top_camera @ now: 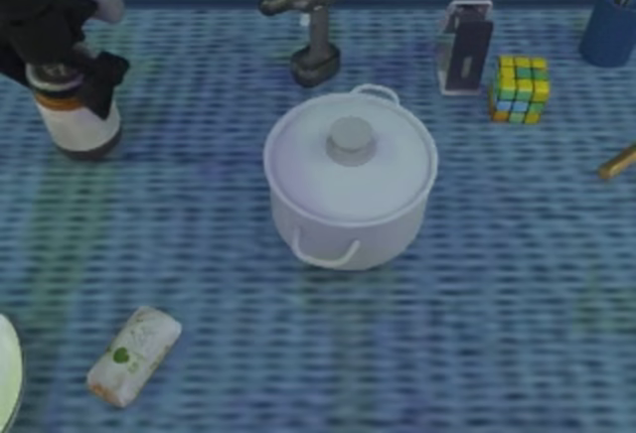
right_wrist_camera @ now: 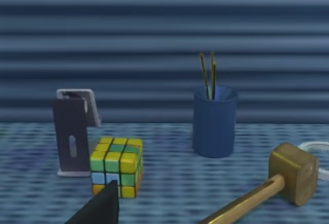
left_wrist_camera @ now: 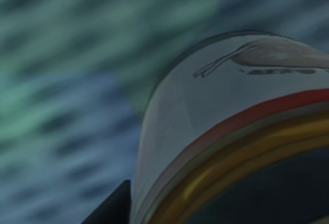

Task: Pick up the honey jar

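One honey jar (top_camera: pixel 81 120) stands upright on the desk (top_camera: pixel 477 304), well left of the single white lidded pot (top_camera: pixel 350 180). The left tool (top_camera: pixel 72 73) is clamped on the jar's lid end. The jar's white label (left_wrist_camera: pixel 205 106) bears a bird-like drawing; its writing is unreadable. The right tool (right_wrist_camera: pixel 100 206) shows only one finger, so its state cannot be told.
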Controlling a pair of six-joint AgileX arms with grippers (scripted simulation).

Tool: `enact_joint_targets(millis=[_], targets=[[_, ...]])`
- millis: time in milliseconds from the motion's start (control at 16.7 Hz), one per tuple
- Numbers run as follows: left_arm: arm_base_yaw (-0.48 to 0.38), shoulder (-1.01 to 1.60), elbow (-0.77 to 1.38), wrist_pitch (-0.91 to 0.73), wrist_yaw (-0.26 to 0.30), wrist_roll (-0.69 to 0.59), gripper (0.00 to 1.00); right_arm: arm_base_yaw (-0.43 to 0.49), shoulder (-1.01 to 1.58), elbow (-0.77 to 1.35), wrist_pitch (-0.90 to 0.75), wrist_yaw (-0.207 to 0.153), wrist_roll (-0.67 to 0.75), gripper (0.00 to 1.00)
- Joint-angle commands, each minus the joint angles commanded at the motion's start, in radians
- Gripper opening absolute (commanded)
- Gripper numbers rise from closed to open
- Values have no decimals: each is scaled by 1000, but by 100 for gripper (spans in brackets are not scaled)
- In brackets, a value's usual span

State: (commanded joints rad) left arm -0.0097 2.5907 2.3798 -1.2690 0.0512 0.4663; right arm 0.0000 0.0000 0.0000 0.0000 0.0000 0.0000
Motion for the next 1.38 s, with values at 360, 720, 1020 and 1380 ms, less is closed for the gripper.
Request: enact_joint_targets(millis=[360,720,1020,1380], targets=[[12,-311,-312,3,-5,2,0,0,0,0,0,0,0,100],[23,-504,-506,0,-5,3,0,0,0,0,0,0,0,100],[12,-501,-506,4,-7,-10,0,0,0,0,0,0,0,100],[-91,-496,-565,69,-33,-271,0,0,0,0,0,0,0,100]])
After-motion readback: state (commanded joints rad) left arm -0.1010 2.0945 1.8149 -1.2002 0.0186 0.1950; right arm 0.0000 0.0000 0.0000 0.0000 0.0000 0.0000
